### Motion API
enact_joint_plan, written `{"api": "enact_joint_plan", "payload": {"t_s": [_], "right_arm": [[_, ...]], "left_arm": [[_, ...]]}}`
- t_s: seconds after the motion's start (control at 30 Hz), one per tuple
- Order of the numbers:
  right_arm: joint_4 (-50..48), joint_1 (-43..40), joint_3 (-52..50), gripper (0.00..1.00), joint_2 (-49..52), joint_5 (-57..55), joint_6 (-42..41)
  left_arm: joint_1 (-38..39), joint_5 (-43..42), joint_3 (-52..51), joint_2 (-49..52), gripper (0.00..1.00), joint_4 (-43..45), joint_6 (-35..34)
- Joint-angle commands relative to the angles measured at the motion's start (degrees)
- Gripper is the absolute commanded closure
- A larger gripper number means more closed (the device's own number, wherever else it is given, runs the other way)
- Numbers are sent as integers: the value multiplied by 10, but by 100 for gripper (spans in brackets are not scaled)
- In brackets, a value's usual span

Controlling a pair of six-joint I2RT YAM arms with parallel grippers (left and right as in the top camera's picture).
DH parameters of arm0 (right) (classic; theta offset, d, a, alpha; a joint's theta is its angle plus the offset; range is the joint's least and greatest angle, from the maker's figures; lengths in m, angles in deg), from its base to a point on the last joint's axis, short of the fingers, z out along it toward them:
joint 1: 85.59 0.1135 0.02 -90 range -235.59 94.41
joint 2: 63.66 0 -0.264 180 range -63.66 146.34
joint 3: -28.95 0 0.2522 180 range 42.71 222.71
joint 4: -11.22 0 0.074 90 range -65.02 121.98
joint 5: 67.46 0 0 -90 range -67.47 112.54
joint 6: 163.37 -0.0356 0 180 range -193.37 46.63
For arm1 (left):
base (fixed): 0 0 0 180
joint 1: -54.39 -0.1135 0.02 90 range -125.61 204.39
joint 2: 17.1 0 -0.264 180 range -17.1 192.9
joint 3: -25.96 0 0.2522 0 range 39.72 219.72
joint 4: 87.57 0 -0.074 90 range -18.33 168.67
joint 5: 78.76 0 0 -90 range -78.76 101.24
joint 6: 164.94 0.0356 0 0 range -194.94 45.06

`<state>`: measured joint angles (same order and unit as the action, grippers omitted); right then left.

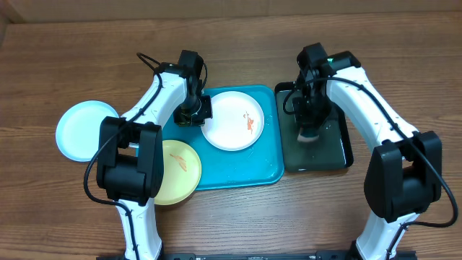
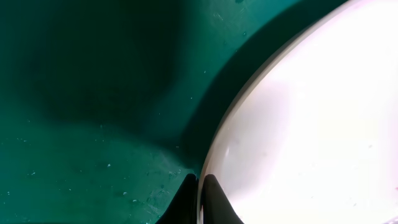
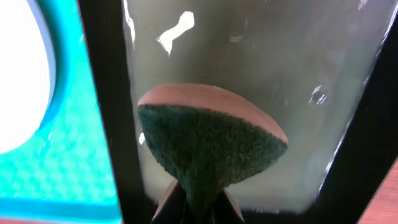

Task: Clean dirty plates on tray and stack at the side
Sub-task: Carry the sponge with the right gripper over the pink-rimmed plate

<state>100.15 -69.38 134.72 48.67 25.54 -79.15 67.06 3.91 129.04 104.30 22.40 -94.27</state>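
From overhead, the left claw (image 1: 193, 113) sits at the left rim of the white plate (image 1: 232, 120). The plate lies on the blue tray (image 1: 267, 170), with an orange smear (image 1: 250, 123) on the side far from that claw. The yellow plate (image 1: 180, 165) lies nearer that arm's base, half over the tray's corner. The pale blue plate (image 1: 78, 130) rests on the desk (image 1: 58, 58), well off to the claw's left. The right claw (image 1: 308, 128) hangs over the black tray (image 1: 343, 148) with a sponge (image 1: 309, 137).

At the left wrist, the claw is clenched on the white plate's thin rim.

At the right wrist, the claw grips the sponge by one narrow end, green scrub face showing.

Scrubbing pressure on the far-side smear could lever the plate out of that edge pinch or skid it. The sponge could also twist loose.
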Motion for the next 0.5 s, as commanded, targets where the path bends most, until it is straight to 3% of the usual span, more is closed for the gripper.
{"api": "enact_joint_plan", "payload": {"t_s": [0.0,0.13,0.27,0.47], "right_arm": [[15,-2,70,96,-22,69,-2],[12,1,123,96,-24,201,-2],[-57,19,125,96,-22,322,-3],[-166,89,80,96,-17,268,-77]], "left_arm": [[2,-2,-2,-4,96,2,1],[2,-2,-2,-4,96,2,1],[2,-2,-2,-4,96,2,1],[2,-2,-2,-4,96,2,1]]}}
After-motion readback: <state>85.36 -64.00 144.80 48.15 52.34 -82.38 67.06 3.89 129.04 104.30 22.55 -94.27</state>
